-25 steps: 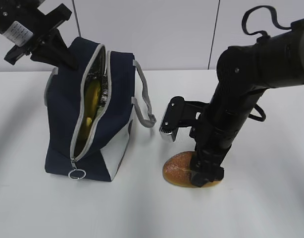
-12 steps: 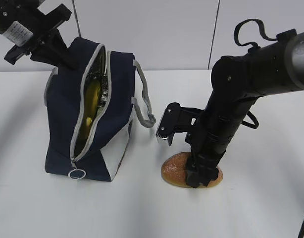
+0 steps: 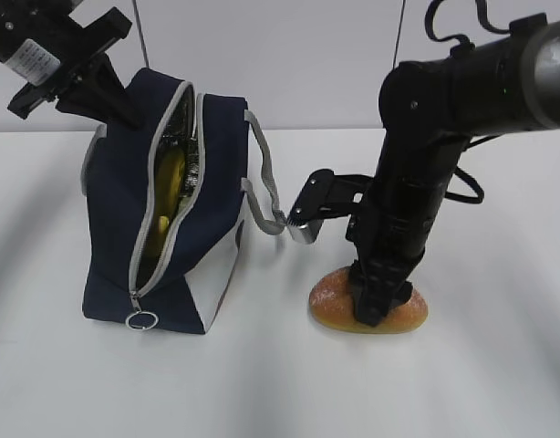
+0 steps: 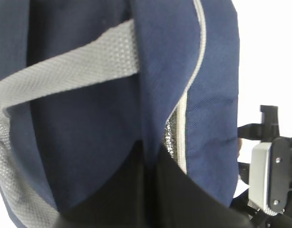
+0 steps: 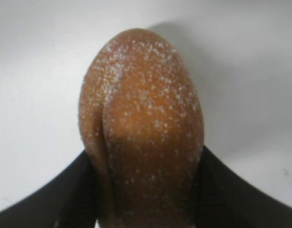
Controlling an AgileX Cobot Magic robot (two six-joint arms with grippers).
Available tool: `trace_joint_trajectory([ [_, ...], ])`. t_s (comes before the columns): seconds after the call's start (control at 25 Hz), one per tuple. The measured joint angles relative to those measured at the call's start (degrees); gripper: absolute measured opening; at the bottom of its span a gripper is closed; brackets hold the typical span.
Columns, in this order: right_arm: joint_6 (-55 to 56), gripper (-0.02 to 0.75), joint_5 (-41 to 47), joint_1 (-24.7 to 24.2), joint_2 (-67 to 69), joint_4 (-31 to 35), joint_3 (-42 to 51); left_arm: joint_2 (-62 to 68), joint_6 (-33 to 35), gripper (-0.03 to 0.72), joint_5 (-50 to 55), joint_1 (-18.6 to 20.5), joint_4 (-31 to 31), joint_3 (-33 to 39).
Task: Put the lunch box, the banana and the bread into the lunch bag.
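The right gripper (image 3: 378,306) is clasping the bread (image 5: 141,128) on the table (image 3: 499,365) — the left gripper (image 3: 102,91), clenched, is pinching the lunch bag (image 3: 116,210).

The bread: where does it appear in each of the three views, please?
Exterior view: the bread lies low, right of centre, on the table under the right gripper.
Left wrist view: just a sliver of it shows at the right, by the bag's edge.
Right wrist view: the bread fills the centre, between the fingers.
Shared landmark: the right gripper's black fingers.
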Motion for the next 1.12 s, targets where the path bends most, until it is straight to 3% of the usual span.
trace_joint_trajectory([
  [0.2,11.1,0.366,11.37,0.0,-0.31,-5.6,-7.4,0.0,0.0,-0.003,0.0,0.0,0.02,0.0],
  [0.4,19.65,0.363,13.56,0.0,-3.28,-9.89,-13.06,0.0,0.0,-0.003,0.0,0.0,0.02,0.0],
  [0.56,25.54,0.363,14.24,0.0,-4.28,-9.21,-19.54,0.0,0.0,-0.003,0.0,0.0,0.02,0.0],
  [0.76,30.02,0.363,14.04,0.0,-4.28,2.64,-26.55,0.0,0.0,-0.003,0.0,0.0,0.02,0.0],
  [0.96,30.61,0.363,6.24,0.0,-3.95,19.64,-27.14,0.0,0.0,-0.003,0.0,0.0,-0.03,0.0],
  [1.12,30.75,0.363,1.6,0.0,-1.1,28.84,-27.18,0.0,0.0,-0.003,0.0,0.0,-0.03,0.0],
])
